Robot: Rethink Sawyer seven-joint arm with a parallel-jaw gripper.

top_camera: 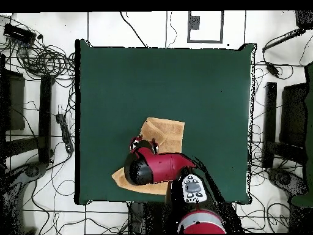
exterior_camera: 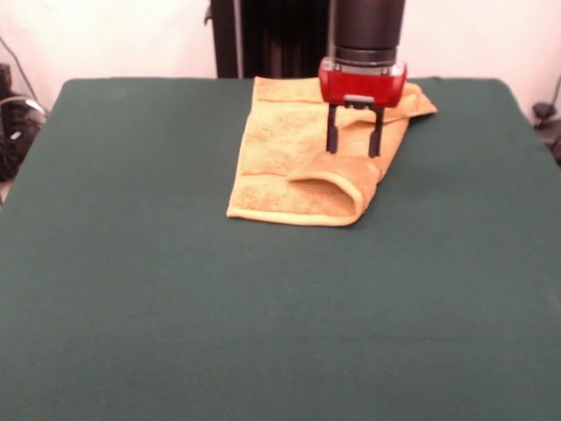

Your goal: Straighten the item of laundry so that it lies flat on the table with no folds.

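Observation:
The golden-orange towel (exterior_camera: 294,153) lies near the far edge of the dark green table (exterior_camera: 263,307), with its near right corner folded back over itself into a rolled flap (exterior_camera: 337,189). My gripper (exterior_camera: 354,153) hangs just above that folded part, open, its two black fingers (exterior_camera: 332,136) pointing down with nothing between them. From overhead the towel (top_camera: 165,133) shows partly, the rest hidden under the red arm, and the gripper (top_camera: 144,144) sits over its left side.
The red and black arm (top_camera: 160,168) covers the towel's near half in the overhead view. Cables and stands (top_camera: 43,61) surround the table on the floor. A black column (exterior_camera: 263,39) stands behind the table's far edge.

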